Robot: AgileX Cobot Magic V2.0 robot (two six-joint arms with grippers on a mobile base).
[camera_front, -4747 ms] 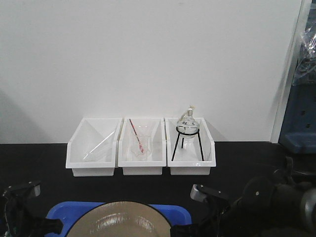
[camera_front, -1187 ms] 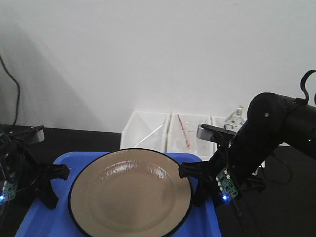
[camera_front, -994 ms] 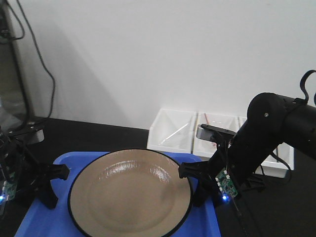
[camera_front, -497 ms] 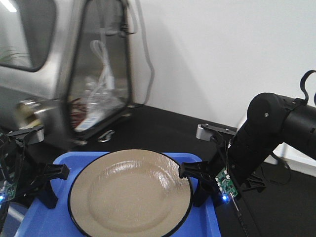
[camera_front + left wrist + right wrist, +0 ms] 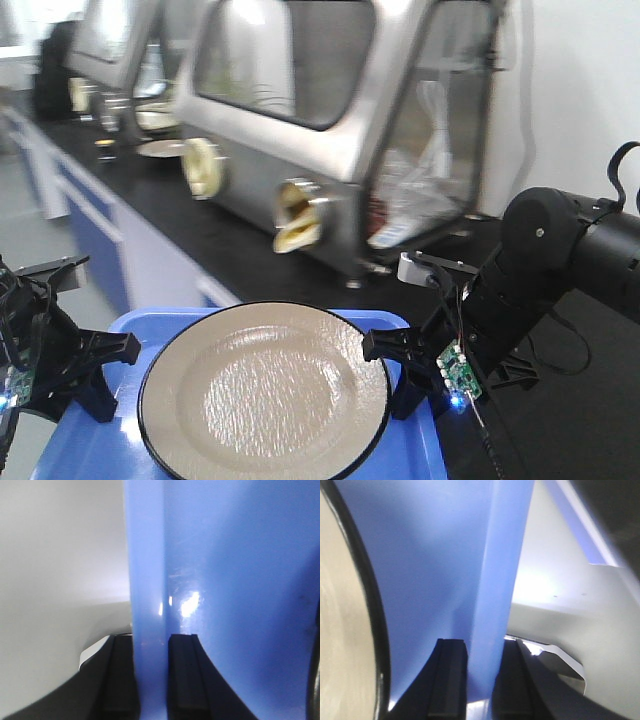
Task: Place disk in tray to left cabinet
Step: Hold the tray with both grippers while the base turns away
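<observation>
Tray [image 5: 125,322] held up between both hands: left hand [image 5: 98,372] and right hand [image 5: 405,375] each clamped on an opposite rim, probably to carry it level. Plate [image 5: 265,390] sits centred in it. Cabinets in view at left; glovebox [image 5: 330,110] on table [image 5: 200,235] ahead.

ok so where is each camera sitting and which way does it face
Front view: apparently on the robot between the arms, facing forward over the tray and disk toward a glovebox; both arms show, left gripper and right gripper on the tray's side rims.
Left wrist: on the left arm, looking along its gripper's fingers clamping the rim.
Right wrist: same on the right arm, disk edge beside.
Both wrist views share the blue rim pinched between black fingers.
</observation>
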